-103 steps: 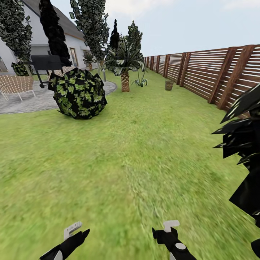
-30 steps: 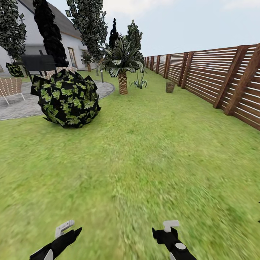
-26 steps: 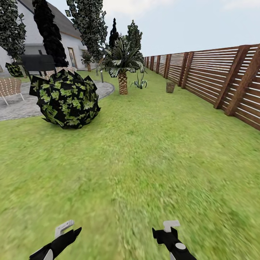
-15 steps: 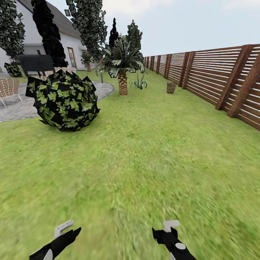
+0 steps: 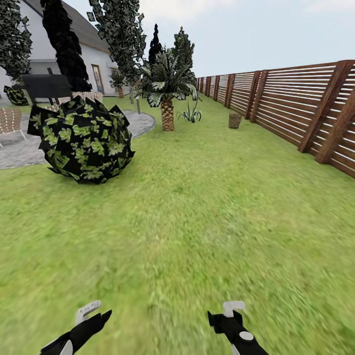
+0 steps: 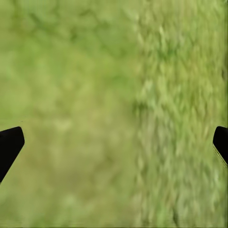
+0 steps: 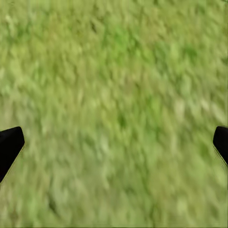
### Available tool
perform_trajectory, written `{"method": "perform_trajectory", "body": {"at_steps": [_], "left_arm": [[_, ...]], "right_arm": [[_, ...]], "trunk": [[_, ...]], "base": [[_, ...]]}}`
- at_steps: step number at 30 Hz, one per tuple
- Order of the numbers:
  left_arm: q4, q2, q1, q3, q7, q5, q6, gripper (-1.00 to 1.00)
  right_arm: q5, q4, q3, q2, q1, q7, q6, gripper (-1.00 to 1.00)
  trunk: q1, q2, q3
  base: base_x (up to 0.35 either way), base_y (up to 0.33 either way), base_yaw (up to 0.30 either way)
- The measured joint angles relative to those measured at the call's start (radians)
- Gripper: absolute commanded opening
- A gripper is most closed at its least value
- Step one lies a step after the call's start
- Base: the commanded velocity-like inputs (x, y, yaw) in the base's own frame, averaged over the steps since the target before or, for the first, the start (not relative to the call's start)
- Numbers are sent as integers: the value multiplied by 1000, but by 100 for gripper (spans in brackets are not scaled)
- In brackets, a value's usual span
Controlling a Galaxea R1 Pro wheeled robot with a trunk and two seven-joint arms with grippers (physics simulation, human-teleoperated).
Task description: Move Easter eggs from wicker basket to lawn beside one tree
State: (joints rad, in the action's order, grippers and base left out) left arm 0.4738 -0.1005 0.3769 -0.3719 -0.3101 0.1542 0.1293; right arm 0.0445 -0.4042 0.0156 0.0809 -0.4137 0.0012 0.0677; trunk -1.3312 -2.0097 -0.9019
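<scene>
Far down the lawn [image 5: 197, 207], close to the wooden fence, stands the small tan wicker basket [image 5: 234, 121]. The Easter eggs are hidden at this distance. A tall tree [image 5: 121, 44] with blocky dark leaves rises at the back left near the house. My left gripper [image 5: 88, 315] and right gripper [image 5: 229, 315] hang low over the grass at the bottom of the head view. In the left wrist view the gripper [image 6: 114, 147] is open with only grass between its black fingertips. The right gripper [image 7: 114, 147] is likewise open over grass.
A round ball-shaped bush [image 5: 81, 140] sits ahead on the left beside the grey paved patio [image 5: 19, 153]. A palm [image 5: 167, 108] and a spiky plant [image 5: 191, 113] stand further on. The slatted fence [image 5: 296, 108] runs along the right. A thin black tree [image 5: 64, 44] and chairs are at left.
The camera has rolled forward: the bush has slid left and nearer, the black foliage at the right has left the view. The right gripper keeps its place in the picture, the left one has shifted a little to the left.
</scene>
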Motion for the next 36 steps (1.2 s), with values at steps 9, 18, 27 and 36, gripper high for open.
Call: {"method": "perform_trajectory", "body": {"at_steps": [9,18,27,36], "left_arm": [[-5,4,0,3,0,-1,0,100],[-9,5,0,5,0,-2,2,100],[-2,5,0,6,3,-3,5,100],[93,2,11,6,3,-4,9,100]], "right_arm": [[-3,10,-1,11,-1,1,-6,100],[-1,39,-3,14,-2,4,-7,100],[-1,38,-2,12,-3,0,-7,100],[-15,19,-9,8,-71,-6,-99,100]], "trunk": [[0,0,0],[0,0,0],[0,0,0],[0,0,0]], "base": [[321,0,0],[321,0,0],[321,0,0],[321,0,0]]}}
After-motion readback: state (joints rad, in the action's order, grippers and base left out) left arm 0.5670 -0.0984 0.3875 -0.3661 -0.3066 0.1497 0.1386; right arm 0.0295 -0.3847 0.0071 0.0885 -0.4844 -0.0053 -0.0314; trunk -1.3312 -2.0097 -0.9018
